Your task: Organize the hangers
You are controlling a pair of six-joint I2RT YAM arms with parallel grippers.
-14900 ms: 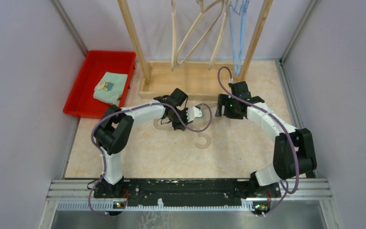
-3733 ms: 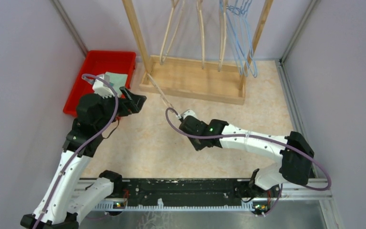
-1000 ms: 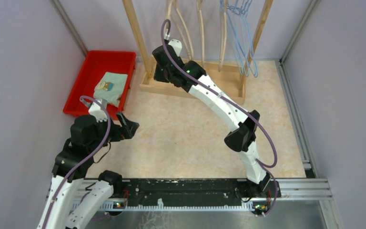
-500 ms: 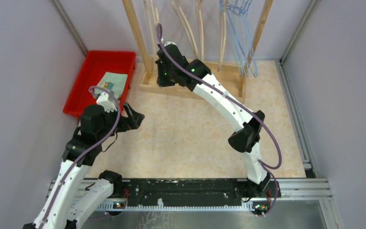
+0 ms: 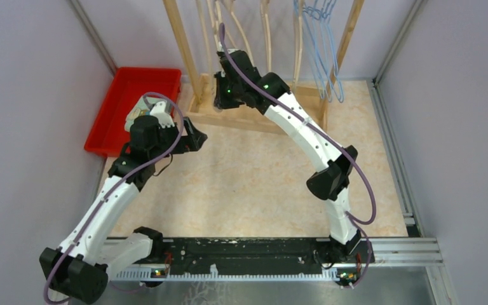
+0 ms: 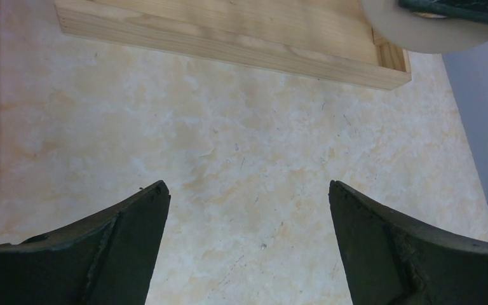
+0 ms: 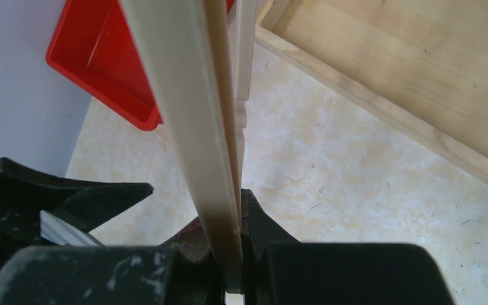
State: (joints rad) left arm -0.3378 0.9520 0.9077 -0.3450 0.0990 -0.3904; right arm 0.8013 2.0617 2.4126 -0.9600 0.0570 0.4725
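My right gripper (image 5: pixel 220 96) is up at the left end of the wooden rack, shut on the flat bar of a beige hanger (image 7: pixel 190 95). That bar fills the right wrist view and runs out from between the jaws (image 7: pixel 232 213). From above, the held hanger (image 5: pixel 211 28) rises beside the rack's left post. Other beige hangers (image 5: pixel 267 32) and light-blue wire hangers (image 5: pixel 323 47) hang on the rack. My left gripper (image 5: pixel 195 137) hovers open over bare floor in front of the rack base (image 6: pixel 229 32), nothing between its fingers (image 6: pixel 136 216).
A red tray (image 5: pixel 115 95) with a folded green cloth (image 5: pixel 133 117) sits at the left, behind my left wrist. The rack's wooden base (image 5: pixel 273 117) and posts (image 5: pixel 176 44) stand at the back. Grey walls close in both sides.
My left arm has swung up and left, toward the rack base, and its gripper has opened. My right gripper has moved up and left to the rack and closed on the beige hanger.
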